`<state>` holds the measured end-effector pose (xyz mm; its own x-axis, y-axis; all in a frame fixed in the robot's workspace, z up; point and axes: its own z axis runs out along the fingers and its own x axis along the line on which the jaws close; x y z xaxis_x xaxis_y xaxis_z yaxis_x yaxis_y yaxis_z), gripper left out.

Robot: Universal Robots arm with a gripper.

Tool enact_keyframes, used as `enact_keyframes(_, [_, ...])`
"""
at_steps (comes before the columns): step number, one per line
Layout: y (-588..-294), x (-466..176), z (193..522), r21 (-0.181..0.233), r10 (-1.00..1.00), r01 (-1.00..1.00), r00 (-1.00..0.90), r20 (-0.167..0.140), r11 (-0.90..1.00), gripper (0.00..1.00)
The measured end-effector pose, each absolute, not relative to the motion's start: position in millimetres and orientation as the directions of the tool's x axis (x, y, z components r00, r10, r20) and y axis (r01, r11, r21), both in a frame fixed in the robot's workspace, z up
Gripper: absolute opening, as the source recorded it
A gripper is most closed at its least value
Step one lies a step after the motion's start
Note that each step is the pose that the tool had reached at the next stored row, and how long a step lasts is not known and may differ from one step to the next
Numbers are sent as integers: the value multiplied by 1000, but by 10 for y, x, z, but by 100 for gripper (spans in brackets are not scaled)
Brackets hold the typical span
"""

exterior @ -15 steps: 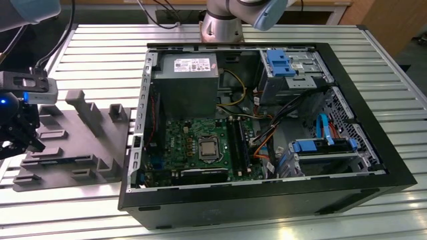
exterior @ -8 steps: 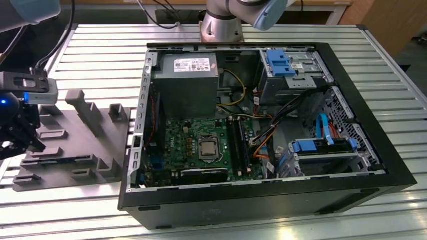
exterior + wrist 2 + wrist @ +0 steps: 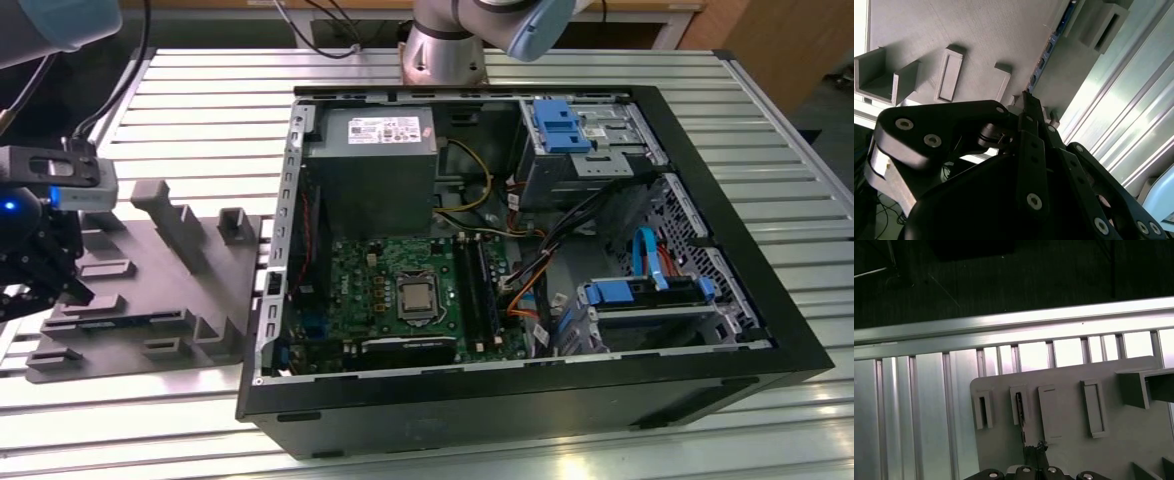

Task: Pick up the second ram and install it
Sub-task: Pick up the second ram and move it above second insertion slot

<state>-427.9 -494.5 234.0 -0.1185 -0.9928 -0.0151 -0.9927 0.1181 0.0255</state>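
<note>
Hand (image 3: 1028, 102) clenched on the near end of the second ram (image 3: 1046, 50), pads pressed to either face. Ram stands on edge in a slotted holder of the grey plate (image 3: 1069, 450), not yet lifted (in the first wrist view only its thin dark top edge shows). In the exterior view the plate lies on the ribbed metal bench (image 3: 787, 230), at the exterior view's left of the open computer case (image 3: 534, 405). Motherboard (image 3: 387, 290) flat inside.

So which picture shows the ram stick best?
The second wrist view: the second ram stands on edge in the grey fixture plate, its length showing. The first wrist view shows a thin sliver; the exterior view a small dark strip.
</note>
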Motion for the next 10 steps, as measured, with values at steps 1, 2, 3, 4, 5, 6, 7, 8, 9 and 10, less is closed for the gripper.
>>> enact_keyframes(1, [-4945, -4279, 2339, 25, -993, -993, -119, -15, 118, 11])
enact_keyframes(2, [-4945, -4279, 2335, 25, -993, -993, -118, -15, 118, 11])
enact_keyframes(3, [-4946, -4279, 2333, 24, -993, -993, -119, -15, 118, 11])
enact_keyframes(4, [-4946, -4279, 2331, 24, -993, -993, -119, -15, 118, 11])
enact_keyframes(5, [-4947, -4279, 2330, 24, -993, -993, -119, -15, 118, 11])
enact_keyframes(6, [-4949, -4279, 2330, 24, -993, -993, -119, -15, 118, 11])
enact_keyframes(7, [-4951, -4279, 2330, 24, -993, -993, -119, -15, 118, 11])
enact_keyframes(8, [-4955, -4279, 2329, 24, -993, -993, -119, -15, 118, 11])
enact_keyframes(9, [-4959, -4279, 2326, 24, -993, -993, -119, -15, 118, 11])
enact_keyframes(10, [-4959, -4279, 2325, 24, -993, -993, -119, -15, 118, 11])
